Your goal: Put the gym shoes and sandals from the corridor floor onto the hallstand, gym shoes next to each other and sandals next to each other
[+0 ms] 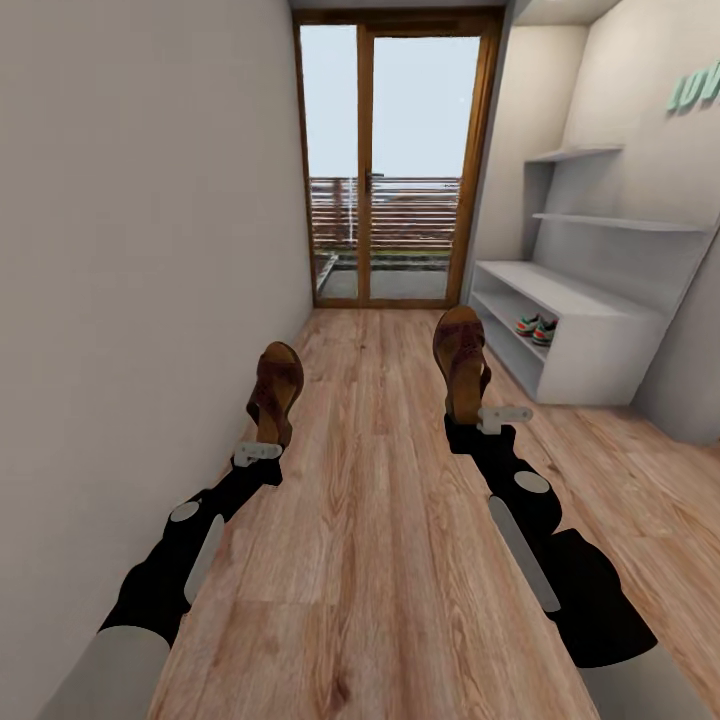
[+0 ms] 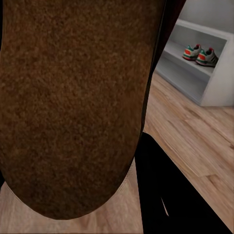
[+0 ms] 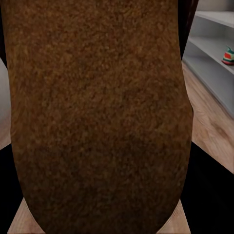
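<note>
Each arm holds one brown sandal upright above the corridor floor (image 1: 380, 520). My left gripper (image 1: 262, 445) is shut on the heel end of the left sandal (image 1: 277, 388), whose brown sole looms close in the left wrist view (image 2: 73, 97). My right gripper (image 1: 485, 418) is shut on the right sandal (image 1: 461, 360), its sole close in the right wrist view (image 3: 97, 112). The two gym shoes (image 1: 537, 327) sit side by side on a low shelf of the hallstand (image 1: 600, 345), ahead to the right. They appear again in the left wrist view (image 2: 200, 54), and one shoe (image 3: 228, 56) peeks in the right wrist view.
A plain wall (image 1: 130, 300) runs close along the left. A glazed wooden door (image 1: 395, 160) closes the corridor's far end. Stepped wall shelves (image 1: 600, 190) rise above the hallstand's bench top. Wood planks stretch between the arms toward the door.
</note>
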